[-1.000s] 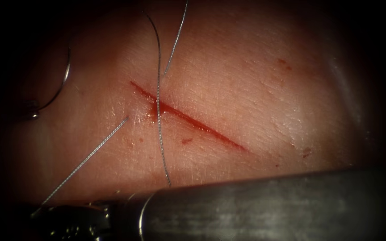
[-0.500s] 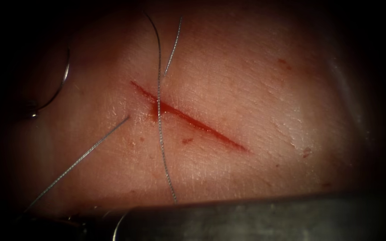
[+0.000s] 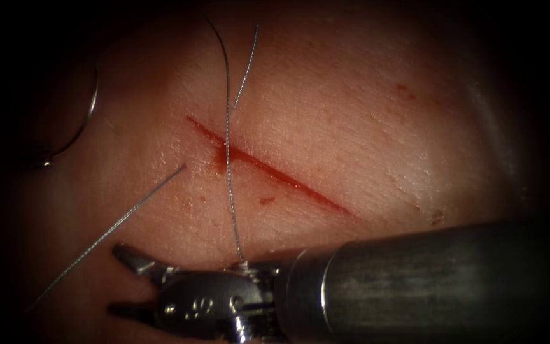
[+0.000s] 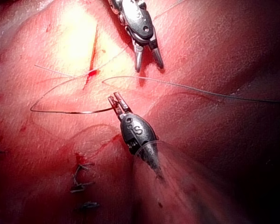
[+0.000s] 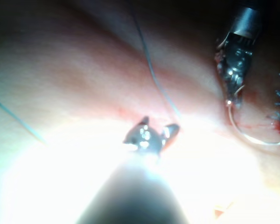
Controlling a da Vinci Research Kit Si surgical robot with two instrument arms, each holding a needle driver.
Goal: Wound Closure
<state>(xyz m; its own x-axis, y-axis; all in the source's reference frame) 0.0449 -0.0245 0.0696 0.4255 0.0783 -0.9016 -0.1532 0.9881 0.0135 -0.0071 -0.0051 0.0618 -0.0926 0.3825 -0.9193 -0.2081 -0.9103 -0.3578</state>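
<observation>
Needle [image 3: 81,124] lies at about 9 o'clock from the cut [image 3: 265,167], on its left side, outside the tissue [image 3: 364,127]. The left tool [image 4: 117,102] is clamped on one end of the needle's curve. Thread [image 3: 227,146] crosses the cut and runs toward 6 o'clock, to the right tool [image 3: 122,280]. This tool is near 6 o'clock, its jaws are apart and hold nothing. Red fluid [image 3: 221,156] sits in the cut.
</observation>
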